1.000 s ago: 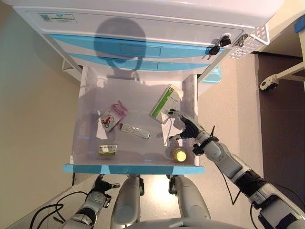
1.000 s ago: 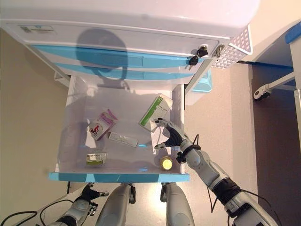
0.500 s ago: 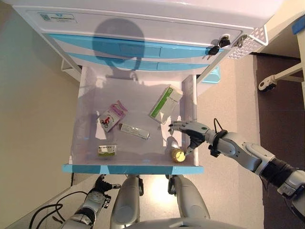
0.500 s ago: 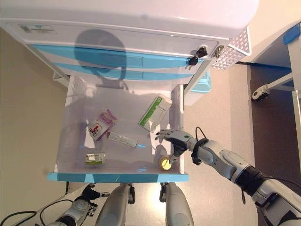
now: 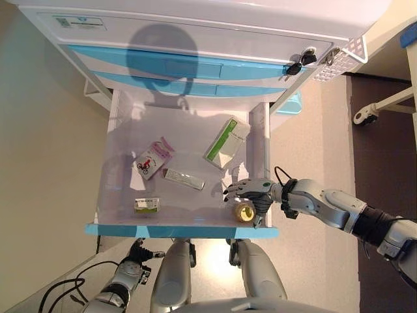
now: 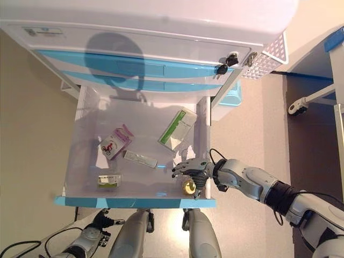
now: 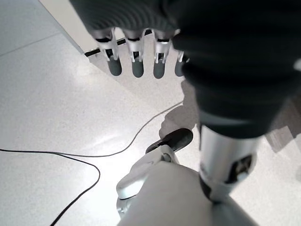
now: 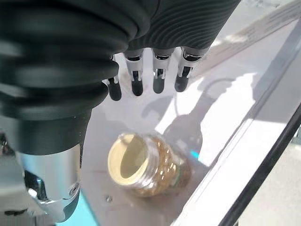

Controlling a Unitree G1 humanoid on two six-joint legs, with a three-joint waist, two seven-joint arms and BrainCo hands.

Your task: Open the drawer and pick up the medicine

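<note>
Right robot hand (image 5: pixel 251 191), fingers spread, poised over the medicine bottle (image 5: pixel 245 212) (front right corner of the open drawer (image 5: pixel 182 231)), positioned for grasping; nothing held yet.

A white cabinet (image 5: pixel 195 13) stood at 12 o'clock, seen from above, with 2 shut blue drawer fronts (image 5: pixel 176 68) stacked beneath its top. Black keys (image 5: pixel 296 63) hung from a lock at its 3 o'clock corner, just beside a white perforated basket (image 5: pixel 339 62) fixed to its side. The floor (image 5: pixel 45 169) was pale beige and smooth at 9 o'clock, lit brightly enough to cast a round dark shadow across the cabinet front. At 3 o'clock the floor turned to a darker brown strip (image 5: pixel 384 156). There a white frame leg on a caster (image 5: pixel 362 115) stood, well apart from the cabinet. A light blue bin (image 5: pixel 291 103) sat against the cabinet's side.
</note>
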